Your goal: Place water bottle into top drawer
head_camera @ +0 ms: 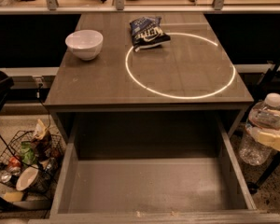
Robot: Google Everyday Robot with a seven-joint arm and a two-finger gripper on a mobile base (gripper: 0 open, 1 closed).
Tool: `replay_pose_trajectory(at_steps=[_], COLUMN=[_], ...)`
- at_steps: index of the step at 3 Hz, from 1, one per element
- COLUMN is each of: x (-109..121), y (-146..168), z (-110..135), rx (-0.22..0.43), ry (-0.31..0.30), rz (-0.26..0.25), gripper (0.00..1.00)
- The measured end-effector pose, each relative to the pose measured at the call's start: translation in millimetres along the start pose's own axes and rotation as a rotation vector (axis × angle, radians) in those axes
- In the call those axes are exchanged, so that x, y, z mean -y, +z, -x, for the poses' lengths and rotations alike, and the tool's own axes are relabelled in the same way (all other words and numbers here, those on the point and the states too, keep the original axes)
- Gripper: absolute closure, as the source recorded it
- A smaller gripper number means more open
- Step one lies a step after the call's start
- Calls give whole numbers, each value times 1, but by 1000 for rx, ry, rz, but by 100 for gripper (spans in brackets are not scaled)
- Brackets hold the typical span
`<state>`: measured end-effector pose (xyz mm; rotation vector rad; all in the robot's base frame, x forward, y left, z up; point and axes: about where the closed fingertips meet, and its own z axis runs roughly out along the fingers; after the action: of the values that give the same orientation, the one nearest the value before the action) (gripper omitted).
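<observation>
The water bottle [263, 129], clear ribbed plastic with a white cap, hangs upright at the right edge of the view, just outside the right wall of the top drawer [147, 185]. My gripper [269, 135] is shut on the water bottle; its cream fingers [275, 139] wrap around the bottle's middle and come in from the right. The drawer is pulled wide open below the table, its flat grey bottom bare. The bottle's base sits about level with the drawer's side wall.
On the grey table [98, 85] stand a white bowl [84, 43] at the back left and a dark chip bag [147, 31] at the back middle. A wire basket of trash [25, 160] sits on the floor left. Dark chair legs [270, 167] stand right.
</observation>
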<state>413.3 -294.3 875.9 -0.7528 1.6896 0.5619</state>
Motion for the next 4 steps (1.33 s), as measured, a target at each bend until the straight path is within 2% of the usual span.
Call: replay_pose_trajectory(at_steps=[1, 2, 3, 4], x=[0, -15, -36, -55], y=[0, 30, 77, 133], z=[0, -15, -49, -74], rx=[0, -28, -31, 9], ry=[0, -35, -37, -30], rz=[0, 56, 150, 263], gripper=[100, 100, 100, 100])
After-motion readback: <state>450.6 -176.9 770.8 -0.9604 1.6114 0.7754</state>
